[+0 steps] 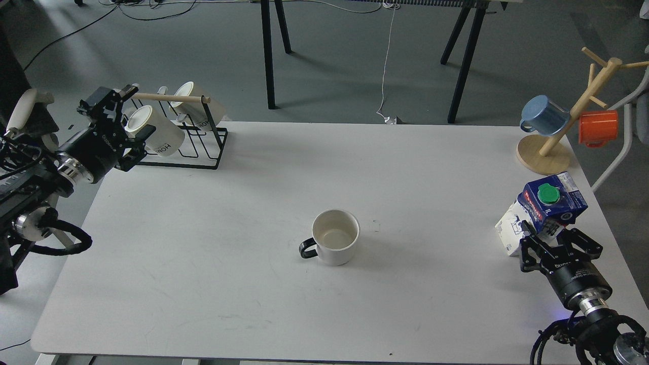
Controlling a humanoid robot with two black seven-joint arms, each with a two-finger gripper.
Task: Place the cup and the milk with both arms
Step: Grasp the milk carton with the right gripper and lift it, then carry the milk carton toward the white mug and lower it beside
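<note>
Cup [335, 237] upright mid-table — milk [541, 213] at right gripper [556, 242].

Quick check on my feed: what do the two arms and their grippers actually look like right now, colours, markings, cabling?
Both arms are black with silver metal rings at the wrists. The left gripper and right gripper are black two-finger units on cylindrical bodies bearing small white lettering. Black cables loop loosely beside each forearm, and a faint blue glow shows near the right wrist.

Matt white table [203, 243], wooden mug tree [573, 116], black wire rack [203, 147]
</note>
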